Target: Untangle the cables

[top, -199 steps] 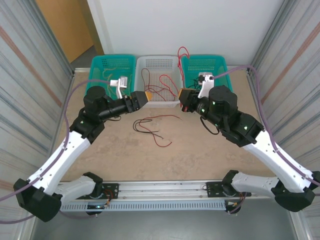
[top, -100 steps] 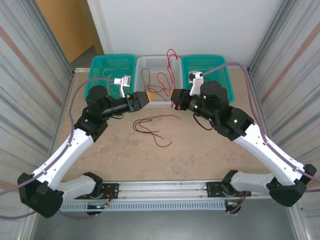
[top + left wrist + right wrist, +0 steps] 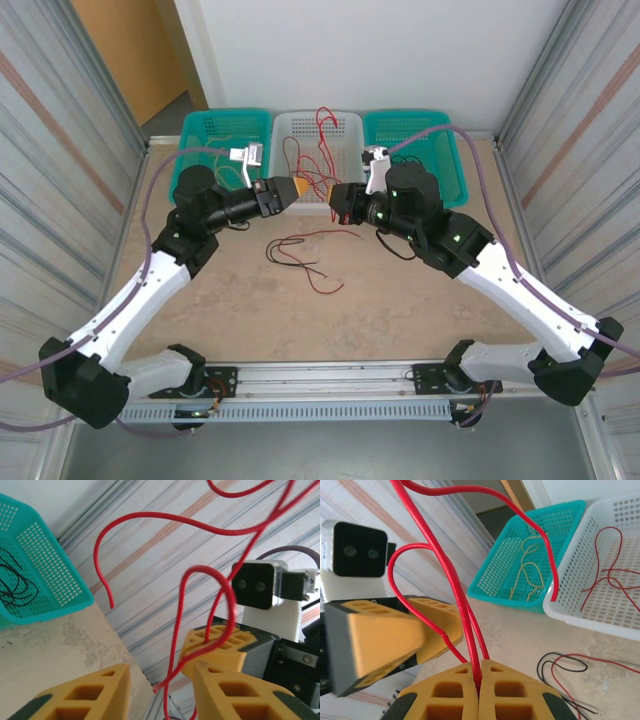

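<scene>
Your right gripper (image 3: 479,680) is clamping a red cable (image 3: 464,612) between its closed fingers. Two strands are running up out of the pinch and looping high above it. Your left gripper (image 3: 160,682) is facing it tip to tip, just beside it, with its fingers (image 3: 90,695) standing apart. The same red cable is hanging through the gap between them and is not being pinched there.

From above, the two grippers are meeting just in front of the white basket (image 3: 350,135), and the red cable is arching up over that basket. More red cables (image 3: 615,571) are lying inside it. Beyond the left gripper and off to its left, a teal basket (image 3: 205,125) is holding yellow cables (image 3: 525,575). Beyond the right gripper and to its right, a second teal basket (image 3: 415,120) is holding black cables (image 3: 15,585).

On the near side of both grippers, toward the arm bases, black and red cables (image 3: 300,255) are lying loose on the table (image 3: 380,300), apart from either gripper.
</scene>
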